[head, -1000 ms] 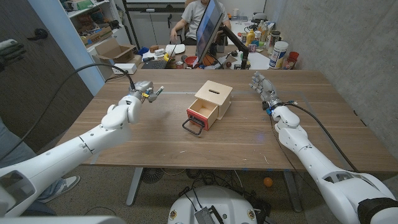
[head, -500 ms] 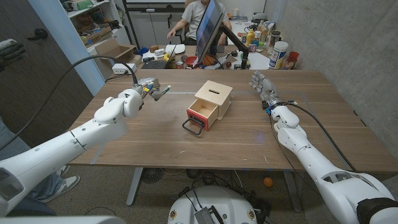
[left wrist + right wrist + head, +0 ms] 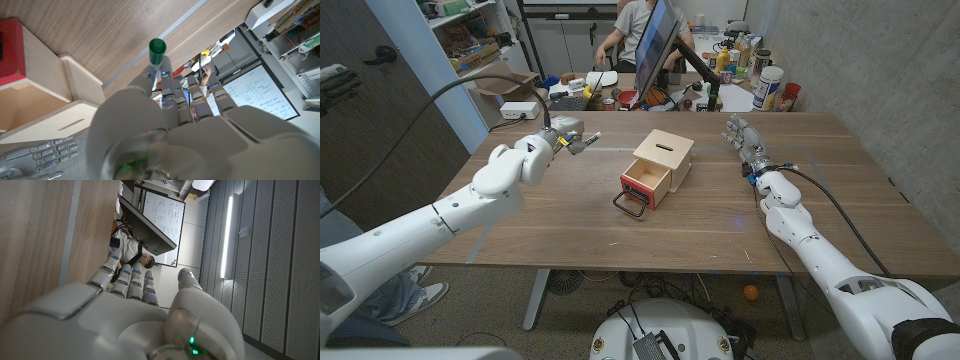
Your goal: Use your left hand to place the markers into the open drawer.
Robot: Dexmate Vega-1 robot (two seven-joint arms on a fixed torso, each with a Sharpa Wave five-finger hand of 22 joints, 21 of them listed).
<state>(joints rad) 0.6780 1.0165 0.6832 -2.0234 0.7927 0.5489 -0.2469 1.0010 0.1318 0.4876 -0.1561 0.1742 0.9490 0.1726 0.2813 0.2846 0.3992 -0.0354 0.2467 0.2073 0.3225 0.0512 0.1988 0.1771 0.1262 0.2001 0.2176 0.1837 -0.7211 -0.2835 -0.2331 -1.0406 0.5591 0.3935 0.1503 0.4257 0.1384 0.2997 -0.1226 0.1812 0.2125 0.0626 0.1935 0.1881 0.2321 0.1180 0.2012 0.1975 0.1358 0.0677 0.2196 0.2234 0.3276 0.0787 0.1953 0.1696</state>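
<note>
Your left hand (image 3: 563, 138) holds the marker (image 3: 588, 139) left of centre in the head view's upper half, lifted off the table (image 3: 570, 225), its tip pointing toward the box (image 3: 658, 166). In the left wrist view the marker's green cap (image 3: 157, 48) sticks out past your curled fingers (image 3: 170, 95), with the box's pale wood side close by. The box sits near the middle of the frame, and its red-fronted drawer (image 3: 642, 187) is pulled out toward the lower left, a black handle (image 3: 629, 205) at its front. Marker and drawer are well apart. Your right hand (image 3: 741, 135) is at the upper right, near the table's far edge, fingers straight and close together, holding nothing. A person sits at a cluttered desk (image 3: 650, 85) beyond the table, top centre
</note>
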